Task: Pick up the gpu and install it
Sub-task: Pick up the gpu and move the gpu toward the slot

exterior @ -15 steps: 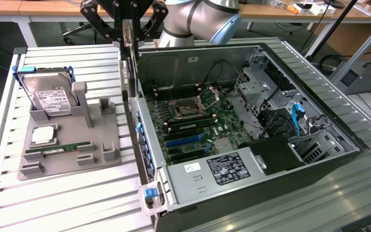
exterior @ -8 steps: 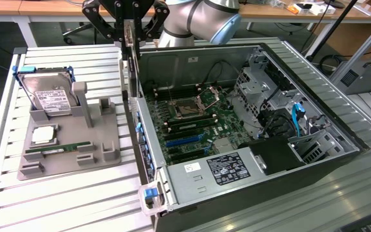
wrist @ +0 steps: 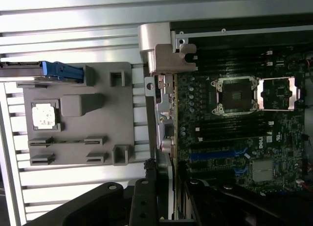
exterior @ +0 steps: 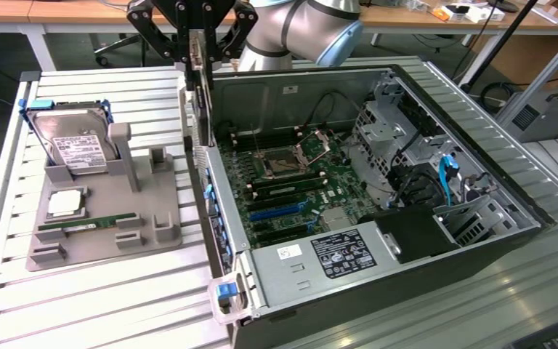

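The black two-fingered claw (exterior: 200,52) is hanging high over the silver slatted metal table (exterior: 95,305), and it is gripping the thin, flat, dark gpu card (exterior: 201,102). The fingers are pinching in narrowly on the card's upper end, one on each face. The card is hanging straight down from the claw, edge-on to the exterior view. Its lower end is reaching the rear wall of the open black tower computer case (exterior: 405,305), on the exterior view's left side of that case. Whether it is touching the wall, I cannot tell. The green motherboard (exterior: 289,182) is lying exposed inside the case, to the exterior view's right of the card and below it. Off to the exterior view's left, well apart from the claw, the grey moulded plastic tray (exterior: 153,211) is sitting on the table. It is carrying the silver hard drive with its white label (exterior: 75,145).
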Robot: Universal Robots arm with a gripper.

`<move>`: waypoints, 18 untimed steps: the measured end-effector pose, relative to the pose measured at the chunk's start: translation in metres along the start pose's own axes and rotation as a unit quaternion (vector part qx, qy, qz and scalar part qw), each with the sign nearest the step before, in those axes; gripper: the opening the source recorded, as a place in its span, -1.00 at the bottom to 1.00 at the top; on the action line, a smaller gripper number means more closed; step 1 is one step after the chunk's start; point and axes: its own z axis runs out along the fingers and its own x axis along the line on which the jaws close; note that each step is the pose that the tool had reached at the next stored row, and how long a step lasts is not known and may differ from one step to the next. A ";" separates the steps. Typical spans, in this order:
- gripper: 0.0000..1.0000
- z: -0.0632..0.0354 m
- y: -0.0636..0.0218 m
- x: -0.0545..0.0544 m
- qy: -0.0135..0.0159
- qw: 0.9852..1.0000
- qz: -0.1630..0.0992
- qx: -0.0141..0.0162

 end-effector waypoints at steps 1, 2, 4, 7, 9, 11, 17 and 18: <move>-0.47 0.0000 0.0000 0.000 0.000 1.000 0.000 0.000; -0.47 0.0000 0.0000 -0.001 0.000 1.000 0.000 0.000; -0.47 0.0000 0.0001 -0.001 0.000 1.000 0.000 0.000; -0.47 0.0001 0.0001 -0.002 0.000 1.000 0.000 0.000; -0.47 0.0001 0.0001 -0.003 0.000 1.000 0.000 0.000; -0.47 0.0001 0.0001 -0.003 0.000 1.000 0.000 0.000; -0.47 0.0002 0.0001 -0.005 0.000 1.000 0.000 0.000; -0.47 0.0002 0.0001 -0.005 0.000 1.000 0.000 0.000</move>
